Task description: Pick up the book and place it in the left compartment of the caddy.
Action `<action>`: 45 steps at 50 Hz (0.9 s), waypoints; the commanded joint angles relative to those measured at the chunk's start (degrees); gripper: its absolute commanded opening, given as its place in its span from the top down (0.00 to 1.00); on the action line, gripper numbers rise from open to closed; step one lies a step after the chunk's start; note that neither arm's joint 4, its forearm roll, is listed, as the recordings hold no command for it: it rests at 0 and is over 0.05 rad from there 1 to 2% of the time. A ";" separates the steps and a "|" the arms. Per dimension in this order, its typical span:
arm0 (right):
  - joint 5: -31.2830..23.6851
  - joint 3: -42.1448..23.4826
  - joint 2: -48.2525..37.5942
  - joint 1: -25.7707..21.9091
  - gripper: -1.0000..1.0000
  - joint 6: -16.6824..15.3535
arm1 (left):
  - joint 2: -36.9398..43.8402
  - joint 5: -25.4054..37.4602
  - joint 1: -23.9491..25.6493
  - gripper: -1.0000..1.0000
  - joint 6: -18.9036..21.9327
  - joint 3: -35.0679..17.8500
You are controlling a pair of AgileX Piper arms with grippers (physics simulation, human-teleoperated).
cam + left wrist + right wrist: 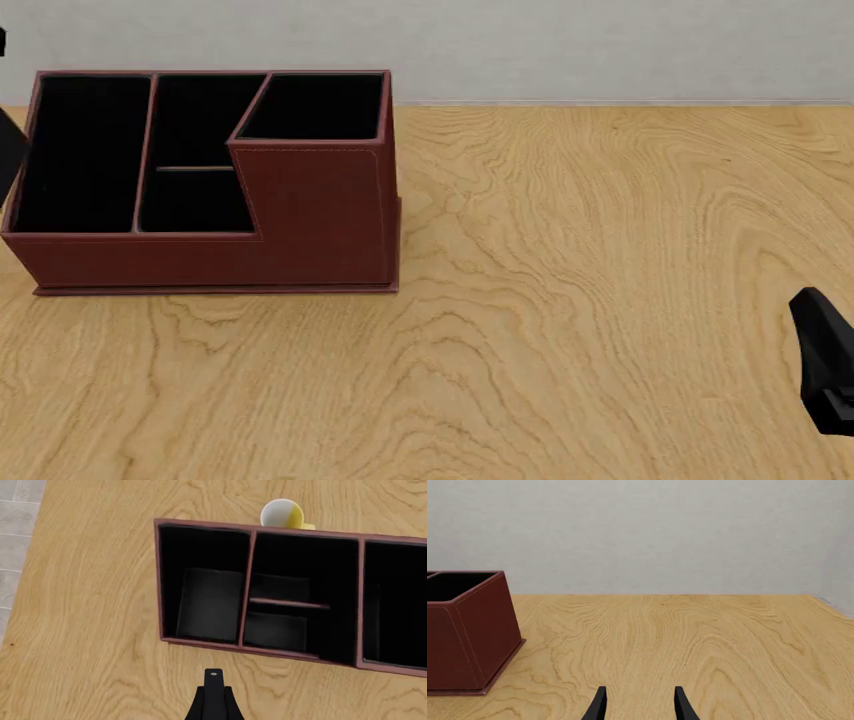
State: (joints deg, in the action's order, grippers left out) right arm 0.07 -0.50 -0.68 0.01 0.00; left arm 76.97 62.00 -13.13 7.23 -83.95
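Table (601, 250) carried the caddy (307, 220) at ten o'clock in the front view, and no book lay on the bare wood. In the left compartment (80, 150) the left wrist view showed only the flat dark-grey floor. The middle sections and the tall end section looked empty. A yellow-white cup (283, 515) lay behind the caddy. The left gripper (213, 700) hovered above with fingers closed on the black book. The right gripper (640, 705) waited at four o'clock, parted and empty. Placing was not yet done; next called for bringing the book over the left compartment and lowering it in.
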 commanded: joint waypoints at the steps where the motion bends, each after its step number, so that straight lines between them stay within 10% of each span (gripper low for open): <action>1: -0.04 0.12 0.19 0.00 0.00 0.00 | 1.80 -3.12 0.17 1.00 0.76 0.53; 45: -0.04 0.12 0.20 0.00 0.00 0.00 | 7.76 -13.42 0.69 1.00 -0.58 3.17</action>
State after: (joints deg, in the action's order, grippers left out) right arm 0.07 -0.50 -0.68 0.01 0.00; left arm 84.16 50.32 -12.39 6.15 -80.84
